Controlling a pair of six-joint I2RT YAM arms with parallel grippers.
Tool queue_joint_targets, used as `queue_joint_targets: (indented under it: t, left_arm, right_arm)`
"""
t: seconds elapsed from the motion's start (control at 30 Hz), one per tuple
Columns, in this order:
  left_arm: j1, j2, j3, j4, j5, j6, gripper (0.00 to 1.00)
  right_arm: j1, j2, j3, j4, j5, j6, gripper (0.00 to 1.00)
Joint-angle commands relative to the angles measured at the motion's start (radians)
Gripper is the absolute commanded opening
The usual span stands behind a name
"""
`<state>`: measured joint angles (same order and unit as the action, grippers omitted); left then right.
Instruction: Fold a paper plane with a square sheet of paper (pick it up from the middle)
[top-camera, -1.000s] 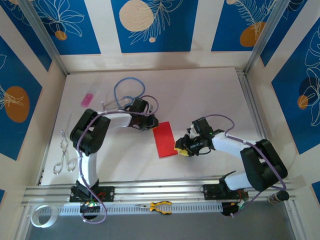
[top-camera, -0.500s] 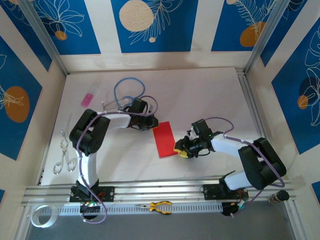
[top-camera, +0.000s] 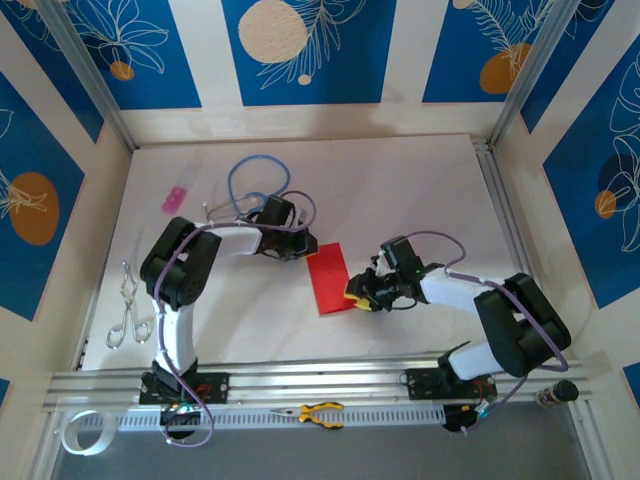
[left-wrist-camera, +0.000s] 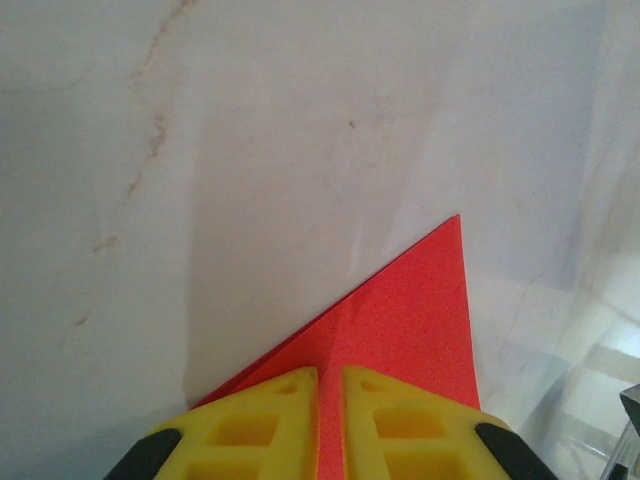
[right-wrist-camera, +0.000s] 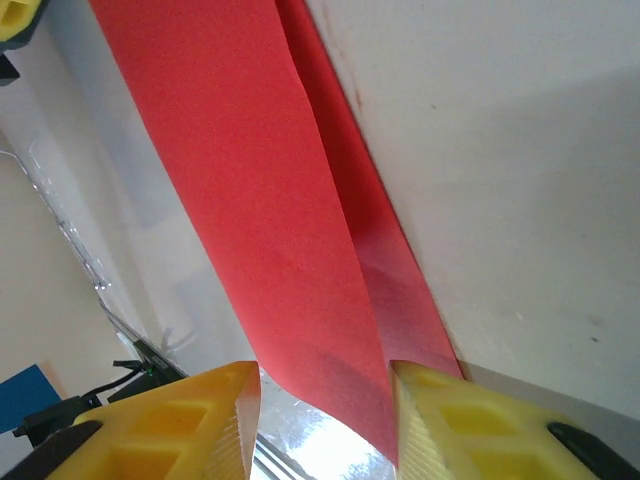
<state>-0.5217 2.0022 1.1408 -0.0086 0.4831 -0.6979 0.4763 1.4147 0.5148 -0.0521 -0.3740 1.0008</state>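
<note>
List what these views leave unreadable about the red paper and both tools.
- Top view: left tool covers a far corner of the red paper; right tool covers its near right corner.
- Left wrist view: yellow fingers and the bottom edge cut off the paper's near part.
- Right wrist view: paper runs off the top; layer count unclear.
- Top view: pink item too small to identify.

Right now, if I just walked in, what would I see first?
The bright red paper, folded over, lies in the middle of the white table. The left gripper rests part open at its far corner, and the right gripper stands open around its near right edge. Blue leafy panels line the walls.
</note>
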Motion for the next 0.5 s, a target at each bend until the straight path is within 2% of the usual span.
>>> queue_joint_targets:
  t: [0.0, 0.17, 0.47]
  left_arm:
    - [0.004, 0.061, 0.033, -0.048, 0.007, 0.055, 0.16]
    - [0.003, 0.104, 0.116, -0.068, 0.047, 0.105, 0.16]
    - [0.003, 0.163, 0.218, -0.118, 0.081, 0.16, 0.16]
  right_arm:
    - [-0.009, 0.014, 0.026, 0.024, -0.029, -0.016, 0.38]
    - [-0.033, 0.053, 0.046, 0.075, -0.086, -0.034, 0.38]
    - [-0.051, 0.099, 0.062, 0.104, -0.081, -0.054, 0.39]
